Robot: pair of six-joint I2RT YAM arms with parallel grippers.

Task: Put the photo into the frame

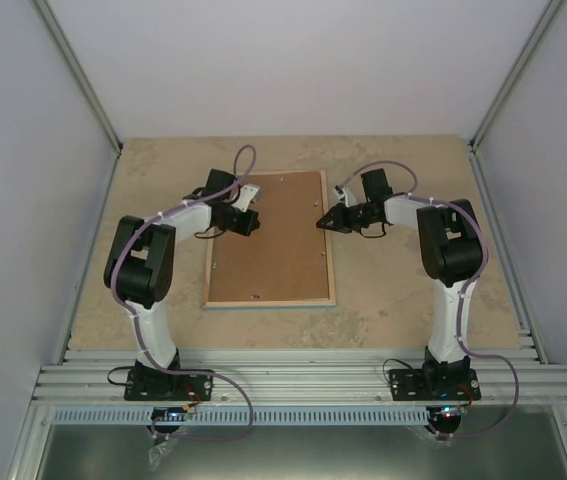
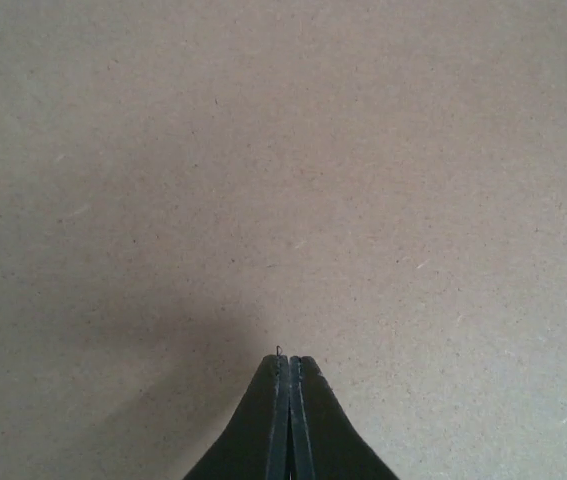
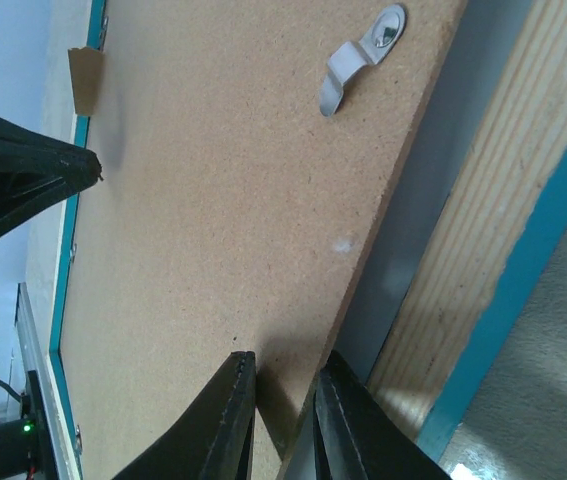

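Enclosure: plain pale walls (image 1: pixel 293 60). Table (image 1: pixel 413 290): beige, mottled, stone-like top. Frame (image 3: pixel 493 230): rectangular, pale grained wood with a blue edge, lying face down beneath both jaws. Backing board (image 1: pixel 268 245): brown, matte, speckled fibreboard, set in the frame. Right gripper (image 3: pixel 285 365): jaws part open astride the board's near edge. Left gripper (image 2: pixel 290 365): jaws pressed together, tips over the board. Clip (image 3: pixel 361 62): small bent metal tab, ahead of the right jaws.

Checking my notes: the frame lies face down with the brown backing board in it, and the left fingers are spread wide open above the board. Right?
No: the left wrist view shows the left fingers shut tight together, not spread. The frame does lie face down, backing board in it.
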